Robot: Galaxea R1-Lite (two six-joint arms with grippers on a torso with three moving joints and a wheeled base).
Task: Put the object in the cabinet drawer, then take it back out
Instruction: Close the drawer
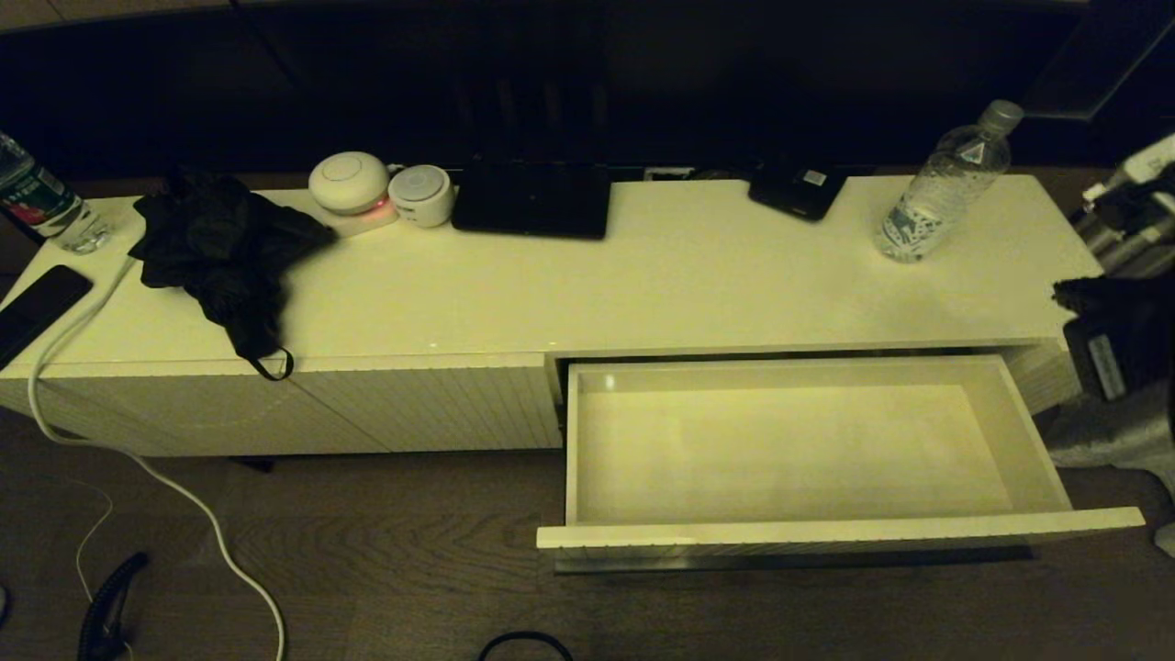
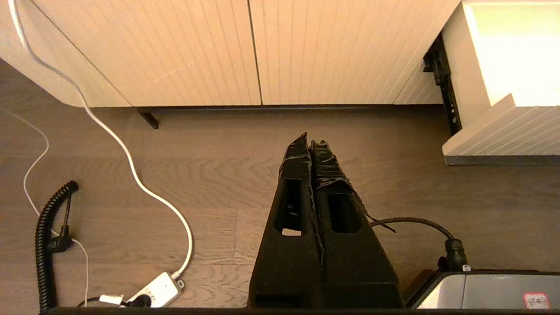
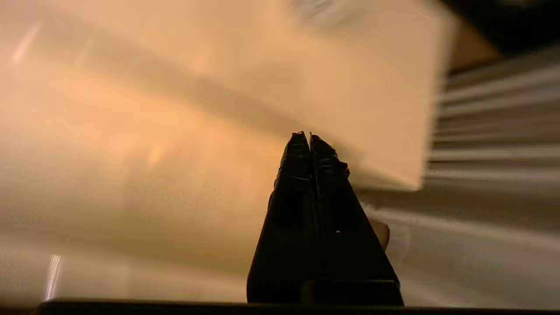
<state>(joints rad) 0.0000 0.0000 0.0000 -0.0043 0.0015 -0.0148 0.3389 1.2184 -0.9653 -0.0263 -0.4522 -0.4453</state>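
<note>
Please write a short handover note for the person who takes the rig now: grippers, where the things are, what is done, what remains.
Left gripper: shut, empty, parked low above the wooden floor in front of the cabinet.
Right gripper: shut, empty, by the cabinet's right end.
Clear plastic water bottle with pale grey cap: upright on the cabinet top, back right.
Wide shallow white drawer: pulled open, nothing inside.
Done: drawer is open.
Left: nothing more with the bottle, it is already out of the drawer again.

Head camera high, looks down on cabinet (image 1: 643,275); left wrist low, faces cabinet front; both share open drawer (image 1: 826,537).
</note>
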